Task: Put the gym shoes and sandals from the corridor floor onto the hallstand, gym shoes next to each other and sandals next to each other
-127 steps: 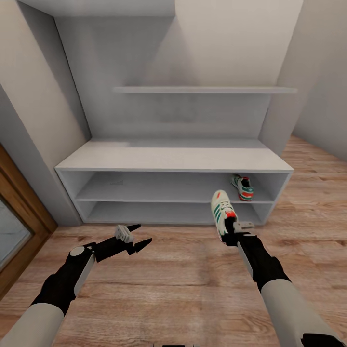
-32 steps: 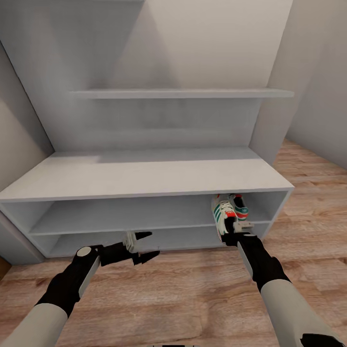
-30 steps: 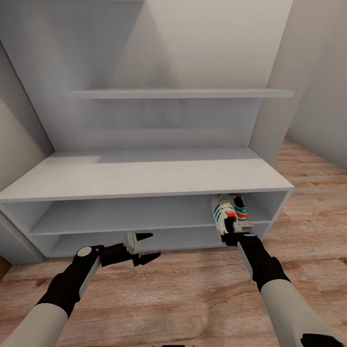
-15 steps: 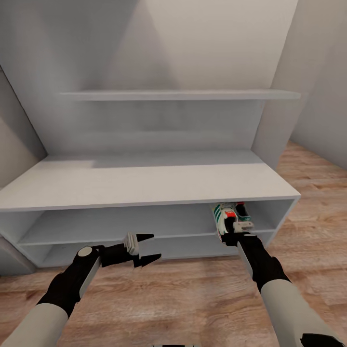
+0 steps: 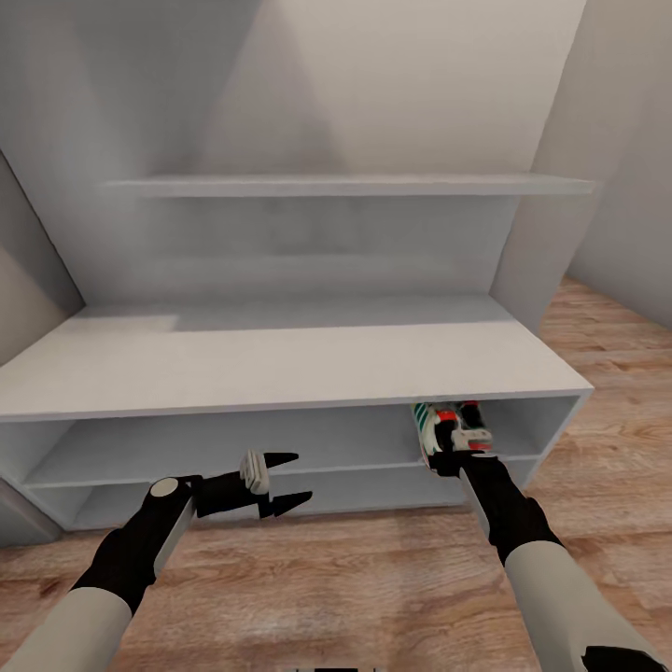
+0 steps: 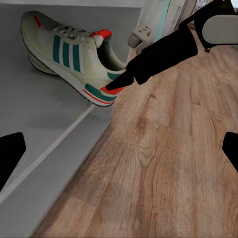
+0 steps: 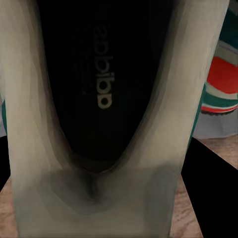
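Head view: the right gripper (image 5: 450, 455) is clamped on an off-white lace-up gym shoe with green side stripes and a red-orange tongue patch (image 5: 431, 427), gripping it at the heel end. The shoe is tilted with its toe pointing into the upper open row of the pale grey low hallstand (image 5: 280, 359), at the right end of that row, with the toe passing under the edge of the top board. Just beside it on the right, a bit of red, green and white shows inside the same row; whether that is the second shoe can't be told from this view.

The right wrist view looks straight into the held shoe: dark insole with lettering, pale collar around it. Past its edge sits the heel of a second off-white sneaker with green stripes and a red-orange heel patch (image 7: 220, 82), close beside the held one.

In the left wrist view the held shoe is over the grey shelf board, near the front edge, above the light brown wood-plank floor (image 6: 168, 163). The right arm's dark gripper is at its heel, and the second sneaker is mostly hidden behind it.

The left gripper (image 5: 284, 479) is spread wide with nothing between its black fingertips (image 6: 10, 151), hovering low in front of the hallstand's lower row, well apart from both shoes. A floating grey shelf (image 5: 345, 185) hangs on the wall above the bench.
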You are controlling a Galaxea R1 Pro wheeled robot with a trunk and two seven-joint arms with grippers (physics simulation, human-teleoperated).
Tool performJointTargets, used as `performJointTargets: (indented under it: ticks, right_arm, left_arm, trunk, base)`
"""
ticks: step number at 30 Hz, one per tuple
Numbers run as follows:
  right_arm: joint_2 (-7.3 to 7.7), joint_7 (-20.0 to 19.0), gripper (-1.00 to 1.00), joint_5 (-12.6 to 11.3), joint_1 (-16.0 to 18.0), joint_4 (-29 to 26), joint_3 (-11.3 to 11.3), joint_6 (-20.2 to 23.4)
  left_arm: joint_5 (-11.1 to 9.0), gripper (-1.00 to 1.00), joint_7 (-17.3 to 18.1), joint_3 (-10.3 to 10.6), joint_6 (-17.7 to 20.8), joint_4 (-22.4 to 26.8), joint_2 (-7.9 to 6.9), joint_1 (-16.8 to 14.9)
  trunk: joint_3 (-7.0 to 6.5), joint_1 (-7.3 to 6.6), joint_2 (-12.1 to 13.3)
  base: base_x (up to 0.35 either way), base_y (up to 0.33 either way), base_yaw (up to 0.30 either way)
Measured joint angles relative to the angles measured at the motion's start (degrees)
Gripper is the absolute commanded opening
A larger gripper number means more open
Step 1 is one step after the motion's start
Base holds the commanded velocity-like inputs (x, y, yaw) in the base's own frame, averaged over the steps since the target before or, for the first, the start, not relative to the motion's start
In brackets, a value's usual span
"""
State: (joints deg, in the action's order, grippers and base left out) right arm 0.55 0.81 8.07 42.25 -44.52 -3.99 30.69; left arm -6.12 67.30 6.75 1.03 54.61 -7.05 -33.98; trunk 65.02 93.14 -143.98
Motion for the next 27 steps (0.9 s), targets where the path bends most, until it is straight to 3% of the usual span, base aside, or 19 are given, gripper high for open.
performJointTargets:
  ticks: [27]
  right_arm:
    - [0.00, 0.00, -1.00, 0.00, 0.03, -0.05, -0.01, -0.01]
  left_arm:
    - [-0.02, 1.00, 0.00, 0.00, 0.00, 0.00, 0.00, 0.00]
  trunk:
    - [0.00, 0.02, 0.00]
  base:
    - [0.068, 0.005, 0.000]
